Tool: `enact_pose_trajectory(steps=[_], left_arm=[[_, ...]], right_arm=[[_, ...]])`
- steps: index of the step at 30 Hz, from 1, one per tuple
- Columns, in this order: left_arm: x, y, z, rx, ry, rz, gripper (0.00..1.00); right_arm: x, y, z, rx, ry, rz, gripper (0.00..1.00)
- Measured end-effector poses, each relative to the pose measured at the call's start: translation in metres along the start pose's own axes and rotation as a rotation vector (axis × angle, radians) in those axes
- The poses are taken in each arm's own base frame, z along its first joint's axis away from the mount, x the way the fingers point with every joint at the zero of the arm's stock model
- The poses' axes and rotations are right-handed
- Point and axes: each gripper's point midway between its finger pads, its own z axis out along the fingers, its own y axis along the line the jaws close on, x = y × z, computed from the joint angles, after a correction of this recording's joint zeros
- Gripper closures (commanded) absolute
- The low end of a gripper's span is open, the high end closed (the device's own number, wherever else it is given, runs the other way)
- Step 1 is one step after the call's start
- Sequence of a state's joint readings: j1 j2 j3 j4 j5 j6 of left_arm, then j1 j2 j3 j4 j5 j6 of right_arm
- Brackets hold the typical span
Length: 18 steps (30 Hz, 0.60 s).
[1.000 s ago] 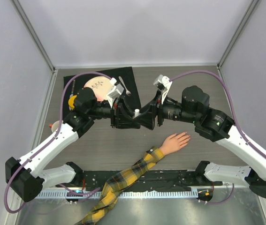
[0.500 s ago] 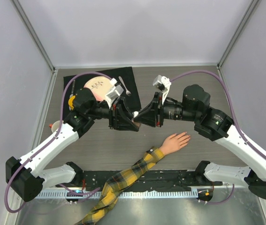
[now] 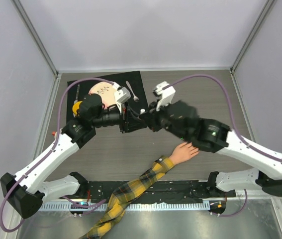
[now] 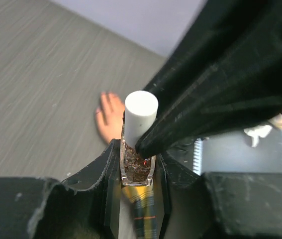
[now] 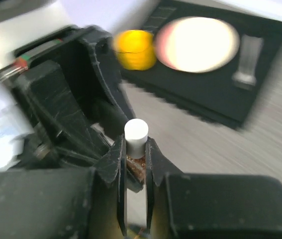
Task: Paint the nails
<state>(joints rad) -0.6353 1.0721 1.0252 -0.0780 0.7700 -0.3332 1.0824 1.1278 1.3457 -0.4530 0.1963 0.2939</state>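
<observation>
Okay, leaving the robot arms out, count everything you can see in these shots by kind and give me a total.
Nail polish bottle: 1
Mannequin hand: 1
Black mat: 1
Plate: 1
Fork: 1
Yellow round object: 1
Total: 6 that show clearly

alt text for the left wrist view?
The left gripper clamps a small glass nail polish bottle, white cap up, while the right gripper grips the cap from the upper right. Behind it, the mannequin hand lies on the grey table.
</observation>
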Motion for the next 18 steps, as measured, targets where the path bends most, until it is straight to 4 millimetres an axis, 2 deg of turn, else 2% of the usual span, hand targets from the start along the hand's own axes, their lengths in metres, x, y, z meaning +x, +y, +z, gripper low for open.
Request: enact_pose_trajectory(steps=[2,5,6,8,9,10,13,18], left_arm=[[0.006,0.010,-0.003,-0.074,0.015,0.009,1.00],[0.007,0.026,-0.008,-0.166,0.018,0.036,1.00],[0.008,0.030,-0.009,-0.181,0.022,0.043,1.00],[0.010,0.034,-0.010,-0.189,0.031,0.057,1.00],[0.010,0.034,-0.010,-0.190,0.031,0.064,1.00],[0.010,0.034,-0.010,-0.186,0.032,0.070,1.00],[0.012,0.028,-0.009,-0.152,0.040,0.069,1.00],[0.012,0.007,-0.004,-0.014,0.043,0.051,1.00]], right_arm=[[0.005,-0.005,0.009,0.216,0.013,-0.038,0.99],[0.005,-0.009,0.024,0.433,-0.006,-0.086,0.99],[0.006,-0.011,0.027,0.472,-0.012,-0.093,0.95],[0.007,-0.013,0.030,0.502,-0.010,-0.101,0.81],[0.008,-0.013,0.030,0.502,-0.007,-0.104,0.69],[0.007,-0.012,0.030,0.492,-0.003,-0.106,0.65],[0.006,-0.012,0.028,0.401,0.034,-0.099,0.45],[0.003,-0.015,0.005,0.139,0.077,-0.015,0.35]])
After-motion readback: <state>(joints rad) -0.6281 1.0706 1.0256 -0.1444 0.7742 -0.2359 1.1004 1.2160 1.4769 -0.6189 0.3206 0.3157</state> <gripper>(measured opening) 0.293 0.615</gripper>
